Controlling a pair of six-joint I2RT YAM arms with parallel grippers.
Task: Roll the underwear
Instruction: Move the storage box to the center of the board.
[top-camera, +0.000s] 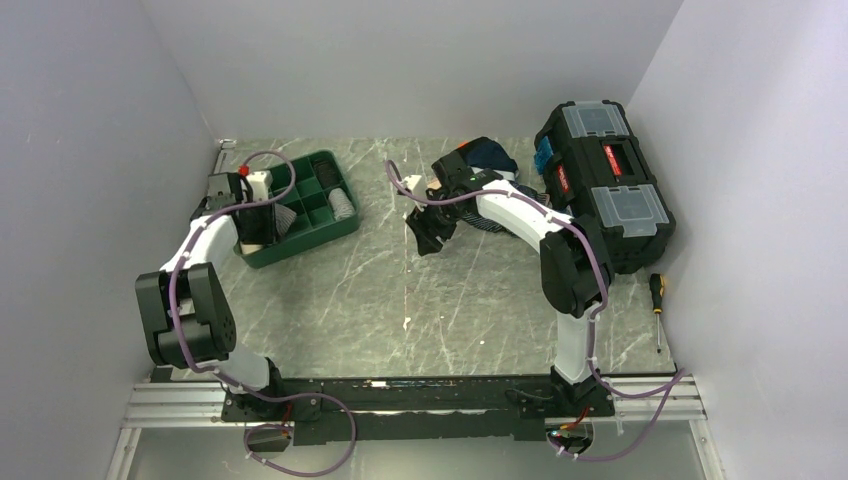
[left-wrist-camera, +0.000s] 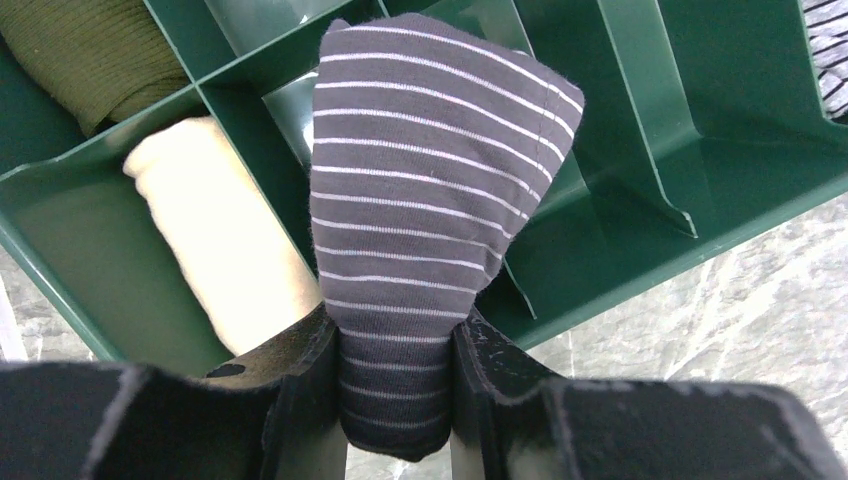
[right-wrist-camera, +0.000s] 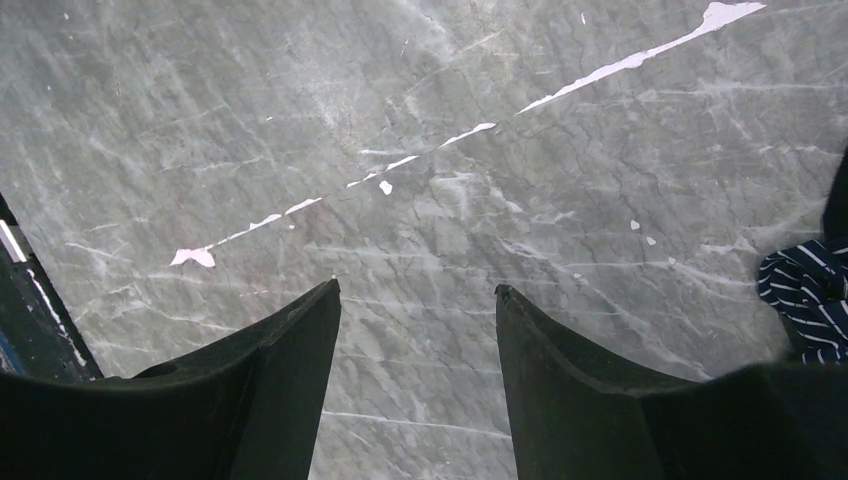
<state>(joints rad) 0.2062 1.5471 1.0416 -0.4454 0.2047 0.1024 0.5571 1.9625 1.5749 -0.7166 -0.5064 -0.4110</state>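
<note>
The underwear (top-camera: 343, 205), a pale grey roll with fine dark stripes, lies in a right-hand compartment of the green tray (top-camera: 318, 238). Only its edge (left-wrist-camera: 830, 40) shows in the left wrist view. My left gripper (top-camera: 256, 215) is over the tray's left end, shut on a rolled darker grey garment with thin white stripes (left-wrist-camera: 430, 170). That roll stands out of the jaws (left-wrist-camera: 395, 335) above a tray compartment. My right gripper (top-camera: 425, 235) hangs open over bare marble (right-wrist-camera: 417, 288) with nothing between its fingers.
A cream roll (left-wrist-camera: 220, 250) and an olive roll (left-wrist-camera: 90, 50) fill tray compartments. A navy striped garment (right-wrist-camera: 810, 290) lies beside the right gripper, with dark clothes (top-camera: 490, 155) behind. A black toolbox (top-camera: 605, 185) and a screwdriver (top-camera: 657, 300) are at the right.
</note>
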